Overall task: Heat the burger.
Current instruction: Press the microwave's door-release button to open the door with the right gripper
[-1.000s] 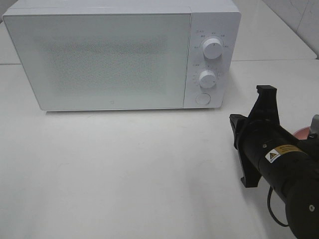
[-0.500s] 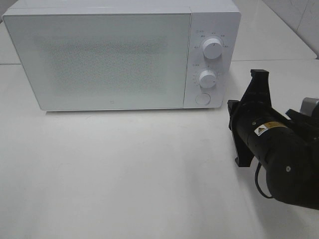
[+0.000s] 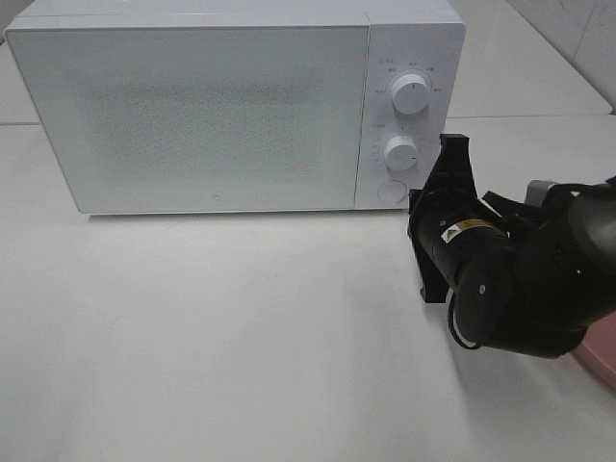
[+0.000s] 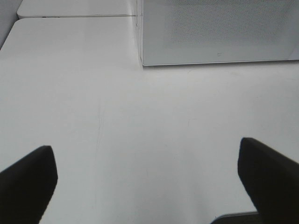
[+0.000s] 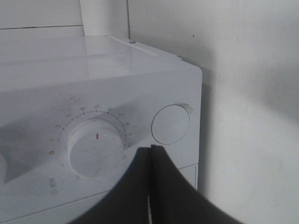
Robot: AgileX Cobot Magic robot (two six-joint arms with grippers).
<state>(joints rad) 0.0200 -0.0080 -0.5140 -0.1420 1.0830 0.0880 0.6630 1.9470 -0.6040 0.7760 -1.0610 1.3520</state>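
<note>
My right hand [image 5: 150,150], fingers pressed together into one blunt tip, closes in on the control panel of the white microwave [image 3: 241,12] at the back of the bench [image 3: 241,337]. A second ago my right arm hung back over the bench's right side, well short of the oven. Half a second ago it was partway across. Now it sits just in front of the panel's lower corner.

In the right wrist view the joined fingertips sit just below the gap between the lower dial [image 5: 96,145] and the round button [image 5: 171,124]. They are near both, and I cannot tell whether they touch either. I judge the button to be the door release and the hand to be lining up to press it, with the closed fingers serving as a poker.

The door [image 3: 192,115] is shut in every picture, so the oven has not been opened and nothing has gone inside. Neither dial appears to have turned.

My left hand [image 4: 148,179] is spread wide and hovers over bare bench toward the left, in front of the microwave's front left corner, holding nothing.

The burger is not in sight. A sliver of the pink plate [image 3: 602,351] shows at the bench's right edge, under my right arm. A second ago a patch of the same pink showed beside the arm. I judge the burger waits there, hidden by the arm. Opening the door looks like the step in hand, with loading and setting the time still ahead.
</note>
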